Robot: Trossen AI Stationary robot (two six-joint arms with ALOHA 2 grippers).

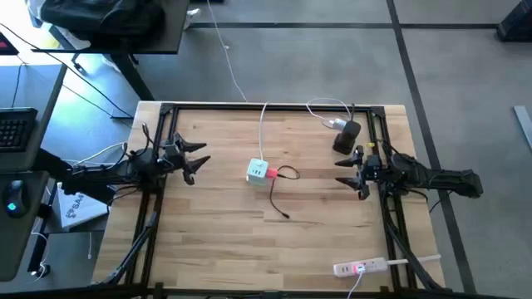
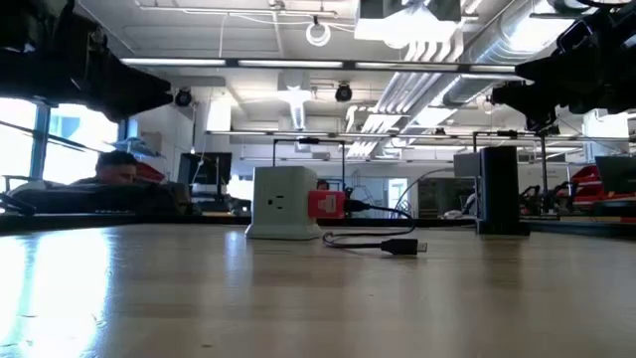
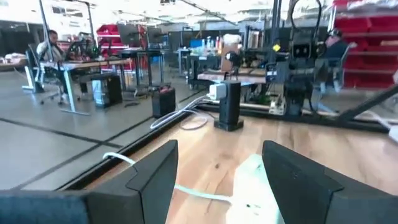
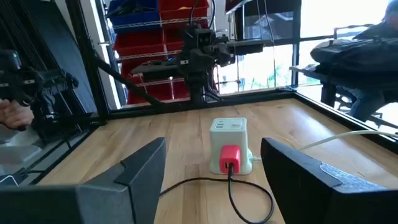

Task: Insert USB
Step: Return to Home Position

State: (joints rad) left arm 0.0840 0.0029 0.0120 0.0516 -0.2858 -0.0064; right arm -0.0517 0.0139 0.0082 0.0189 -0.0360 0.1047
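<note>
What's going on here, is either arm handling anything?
Nothing is held. The left gripper and the right gripper hover open and empty over opposite sides of the table. Mid-table, the USB sits plugged into the side of the white charger cube, and its black cable trails loose across the wood.
</note>
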